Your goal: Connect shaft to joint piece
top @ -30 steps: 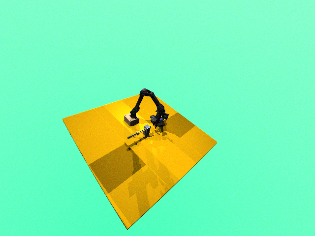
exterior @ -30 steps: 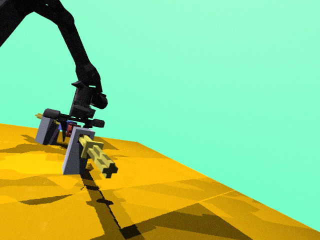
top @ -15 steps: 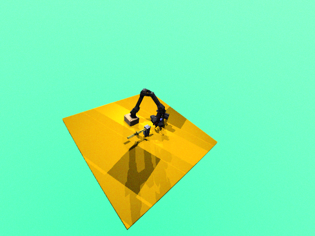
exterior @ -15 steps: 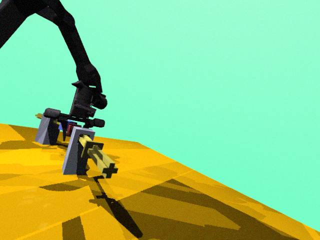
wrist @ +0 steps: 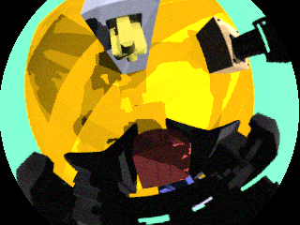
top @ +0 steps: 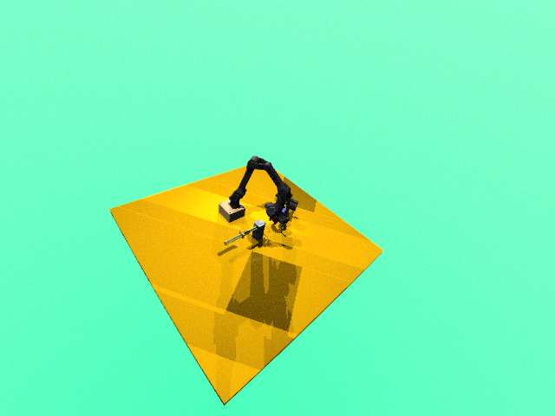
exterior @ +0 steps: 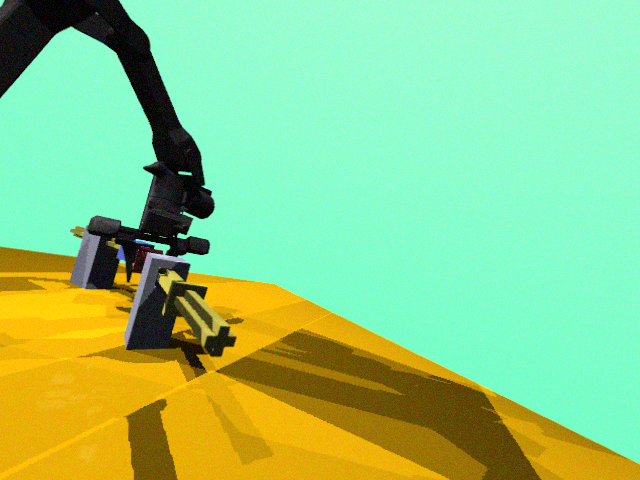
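The dark red square joint piece [exterior: 148,258] [wrist: 161,159] is between the fingers of my gripper [wrist: 152,126], which is shut on it. A blue hinge part [wrist: 175,187] [exterior: 121,253] shows beside it. The exact direction of its opening cannot be told. The second shaft [top: 232,239] [exterior: 199,316] [wrist: 126,37], yellow with a cross-shaped section and a square collar, passes through its grey block [top: 257,231] [exterior: 147,315] [wrist: 149,28]. In the wrist view its end stands apart from the joint piece. The first shaft [exterior: 77,231] sits in the farther grey block [exterior: 93,263].
The arm's base box [top: 231,211] [wrist: 212,49] stands on the yellow table top [top: 188,259], beyond the second shaft's block in the top view. The second shaft's collar [exterior: 173,299] is outside its block. Dark shadows cross the table.
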`<action>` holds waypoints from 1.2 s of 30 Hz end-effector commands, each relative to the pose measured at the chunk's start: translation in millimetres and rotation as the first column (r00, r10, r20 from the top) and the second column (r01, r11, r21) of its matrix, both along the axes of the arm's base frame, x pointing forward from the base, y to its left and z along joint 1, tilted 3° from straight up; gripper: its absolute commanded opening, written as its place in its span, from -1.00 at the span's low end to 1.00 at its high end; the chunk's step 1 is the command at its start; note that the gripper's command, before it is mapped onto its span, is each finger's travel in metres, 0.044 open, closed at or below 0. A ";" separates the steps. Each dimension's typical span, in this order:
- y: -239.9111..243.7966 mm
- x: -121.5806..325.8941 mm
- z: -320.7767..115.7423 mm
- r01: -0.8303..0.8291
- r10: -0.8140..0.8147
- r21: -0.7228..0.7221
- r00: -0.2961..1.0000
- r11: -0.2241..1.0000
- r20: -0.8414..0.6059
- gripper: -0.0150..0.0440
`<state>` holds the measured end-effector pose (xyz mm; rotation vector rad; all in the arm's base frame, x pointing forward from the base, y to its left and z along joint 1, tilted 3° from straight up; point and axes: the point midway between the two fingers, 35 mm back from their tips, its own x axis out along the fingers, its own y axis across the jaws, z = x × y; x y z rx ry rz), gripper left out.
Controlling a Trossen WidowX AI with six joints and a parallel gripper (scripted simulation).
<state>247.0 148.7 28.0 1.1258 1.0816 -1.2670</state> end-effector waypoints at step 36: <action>0.0 0.0 0.0 0.000 0.000 0.000 1.000 1.000 0.000 1.00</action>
